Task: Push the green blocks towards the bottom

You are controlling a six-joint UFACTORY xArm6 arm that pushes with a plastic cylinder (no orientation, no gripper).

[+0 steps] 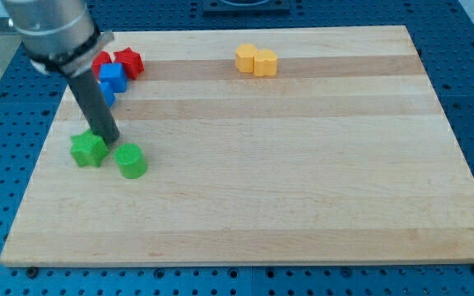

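A green star block (pixel 87 150) and a green cylinder block (pixel 130 160) lie side by side at the view's left, a little below mid-height of the wooden board (pixel 303 164). My tip (pixel 109 139) is at the end of the dark rod, just above the two green blocks, at the star's upper right edge and above-left of the cylinder. It looks to touch the star.
Two red blocks (pixel 127 61) and two blue blocks (pixel 112 78) cluster at the view's top left, partly hidden by the arm. Two yellow blocks (pixel 256 60) sit at the top centre. Blue perforated table surrounds the board.
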